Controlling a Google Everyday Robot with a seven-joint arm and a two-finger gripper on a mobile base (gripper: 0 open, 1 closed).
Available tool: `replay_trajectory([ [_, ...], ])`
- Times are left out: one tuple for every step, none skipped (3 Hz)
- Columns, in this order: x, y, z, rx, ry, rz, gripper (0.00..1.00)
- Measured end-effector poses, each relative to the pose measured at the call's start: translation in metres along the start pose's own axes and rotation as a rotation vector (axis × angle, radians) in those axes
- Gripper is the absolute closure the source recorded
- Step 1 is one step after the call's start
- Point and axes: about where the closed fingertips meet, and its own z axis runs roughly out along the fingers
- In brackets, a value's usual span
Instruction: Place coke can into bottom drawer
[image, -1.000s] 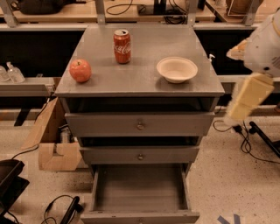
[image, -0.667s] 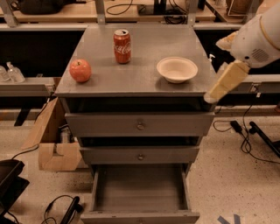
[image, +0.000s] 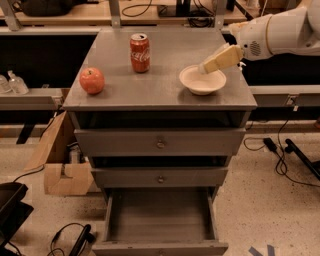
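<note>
The coke can (image: 140, 52) is red with white script and stands upright at the back middle of the grey cabinet top (image: 160, 92). The bottom drawer (image: 160, 217) is pulled out below, showing a bare grey floor. My gripper (image: 207, 67), tan-coloured on a white arm, reaches in from the right and hovers over the far right rim of a white bowl (image: 202, 80). It is well to the right of the can and holds nothing that I can see.
A red apple (image: 92, 80) sits at the left of the cabinet top. The two upper drawers (image: 160, 143) are shut. A cardboard box (image: 62, 167) stands on the floor at the left, and cables (image: 280, 155) lie at the right.
My arm has moved from beside the cabinet's right edge and swung left and back, so the gripper is now over the bowl. The can, apple and drawer have not moved.
</note>
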Motion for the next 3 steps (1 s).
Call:
replay_trajectory([
  [0.000,-0.003,0.004,0.008,-0.009,0.005,0.00],
  [-0.011,0.000,0.022,0.002,-0.112,0.042,0.00],
  [-0.031,-0.013,0.068,-0.014,-0.260,0.073,0.00],
])
